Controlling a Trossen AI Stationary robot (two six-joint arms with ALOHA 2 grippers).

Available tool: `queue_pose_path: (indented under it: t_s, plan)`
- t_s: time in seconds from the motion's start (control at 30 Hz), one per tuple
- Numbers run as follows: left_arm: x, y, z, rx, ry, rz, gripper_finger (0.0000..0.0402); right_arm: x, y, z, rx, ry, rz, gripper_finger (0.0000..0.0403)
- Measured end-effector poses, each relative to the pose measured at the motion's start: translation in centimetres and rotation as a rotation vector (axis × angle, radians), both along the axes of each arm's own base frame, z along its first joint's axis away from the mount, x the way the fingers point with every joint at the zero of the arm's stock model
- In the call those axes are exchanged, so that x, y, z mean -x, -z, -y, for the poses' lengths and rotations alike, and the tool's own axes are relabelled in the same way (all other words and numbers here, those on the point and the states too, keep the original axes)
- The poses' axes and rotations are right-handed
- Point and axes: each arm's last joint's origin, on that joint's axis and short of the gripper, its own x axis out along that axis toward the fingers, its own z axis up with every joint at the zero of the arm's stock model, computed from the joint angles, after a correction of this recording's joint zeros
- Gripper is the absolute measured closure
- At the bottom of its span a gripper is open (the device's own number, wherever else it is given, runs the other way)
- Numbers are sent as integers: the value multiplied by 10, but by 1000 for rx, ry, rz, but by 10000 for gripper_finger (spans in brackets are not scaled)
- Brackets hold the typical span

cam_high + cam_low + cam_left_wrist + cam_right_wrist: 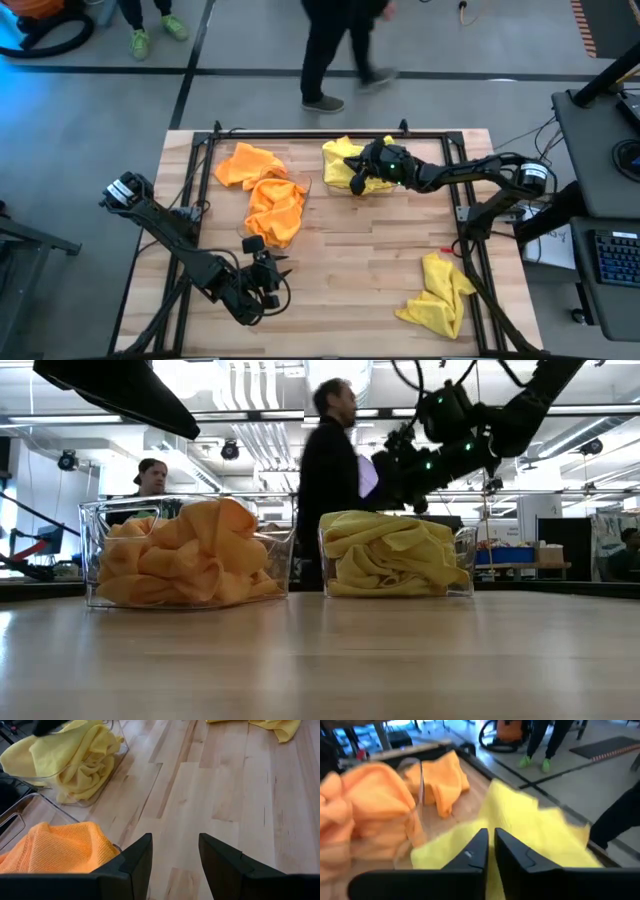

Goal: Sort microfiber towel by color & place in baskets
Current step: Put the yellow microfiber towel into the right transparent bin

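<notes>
Yellow towels [352, 172] hide their basket's [465, 550] floor from us. The right tool [365, 160] hovers above, nearly closed, empty; the left tool [272, 283] waits open.

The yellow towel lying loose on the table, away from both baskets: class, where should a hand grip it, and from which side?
Grip the yellow towel on a raised fold of its crumpled heap, coming straight down from above. It lies low on the bare table, so a side approach would only push it; its ridges give fingers something to pinch.

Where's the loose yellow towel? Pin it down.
In the high view the loose yellow towel lies crumpled on the table's near right corner, apart from both baskets and from the left gripper.
</notes>
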Motion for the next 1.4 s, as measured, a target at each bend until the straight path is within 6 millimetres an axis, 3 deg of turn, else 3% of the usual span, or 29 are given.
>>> queue_pose_path:
  t_s: [0.43, 0.97, 1.4]
  plan:
    - [1, 2, 0, 12, -1, -4, 256, -17, 49, 10, -53, 4, -96, 394]
    - [1, 2, 0, 13, -1, -5, 256, -12, 63, 28, -205, -37, -43, 394]
    - [1, 2, 0, 12, -1, -5, 256, -11, 66, 28, -221, -32, -76, 394]
